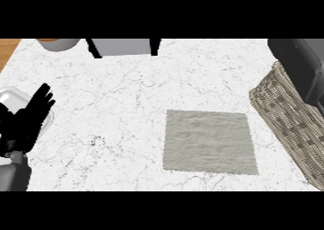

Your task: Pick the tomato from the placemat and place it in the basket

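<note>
You won't find the tomato here: it shows nowhere, and the placemat (209,141) lies bare and flat on the table (124,85), right of centre. So the direction from the fingers to the tomato can't be read off directly. My guess is that it is either hidden or already off the mat.

Just right of the placemat, apart from it by a strip of table, stands the basket (290,130). It is a long woven one whose long axis runs from the far right towards the near right edge. What can be seen of its inside shows no tomato. A dark grey shape (303,63) hangs over its far end and hides that part. You can't tell whether it is the right forearm, and no black hand shows on that side, so nothing can be said of the right fingers.

The left hand (25,119) rests at the left edge, well apart from both mat and basket, with its fingers (41,96) straight, pointing up and holding nothing. Part of a white rounded thing (8,95) shows beside it.

Judging by position alone, any work at the basket belongs to the right side; the left hand would have to cross the whole table.
</note>
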Motion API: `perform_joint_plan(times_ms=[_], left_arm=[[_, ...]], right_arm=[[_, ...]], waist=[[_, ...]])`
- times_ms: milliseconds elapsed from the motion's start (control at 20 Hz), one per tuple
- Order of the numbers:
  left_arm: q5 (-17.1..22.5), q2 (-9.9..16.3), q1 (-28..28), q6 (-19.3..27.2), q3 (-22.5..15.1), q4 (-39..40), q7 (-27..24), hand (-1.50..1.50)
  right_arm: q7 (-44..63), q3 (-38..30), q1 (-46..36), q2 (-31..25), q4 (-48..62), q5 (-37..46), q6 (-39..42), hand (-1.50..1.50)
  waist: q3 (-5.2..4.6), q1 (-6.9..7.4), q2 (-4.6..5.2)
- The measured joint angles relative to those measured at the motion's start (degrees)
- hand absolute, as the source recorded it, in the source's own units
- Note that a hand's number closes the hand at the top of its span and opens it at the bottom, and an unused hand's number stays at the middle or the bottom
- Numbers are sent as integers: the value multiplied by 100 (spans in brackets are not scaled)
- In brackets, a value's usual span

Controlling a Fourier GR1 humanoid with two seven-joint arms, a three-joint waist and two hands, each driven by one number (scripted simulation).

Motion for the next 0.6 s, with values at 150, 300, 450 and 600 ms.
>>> perform_joint_plan(times_ms=[150, 300, 450, 600], left_arm=[[40, 36, 50, -74, 38, -7, -24, 0], [72, 93, 54, -146, 102, 50, -81, 0], [72, 105, 25, -153, 112, 39, -59, 0], [55, 84, 6, -144, 93, 10, -46, 0]], right_arm=[[-199, -132, 358, -181, -244, -146, -176, 150], [-351, -204, 767, -269, -515, -240, -319, 150], [-303, -207, 1080, -515, -569, -180, -469, -150], [-262, -343, 1407, -671, -711, -275, -650, -150]], waist=[[-1, -21, 1], [-4, -29, 6], [-6, -23, 19], [-7, -7, 27]])
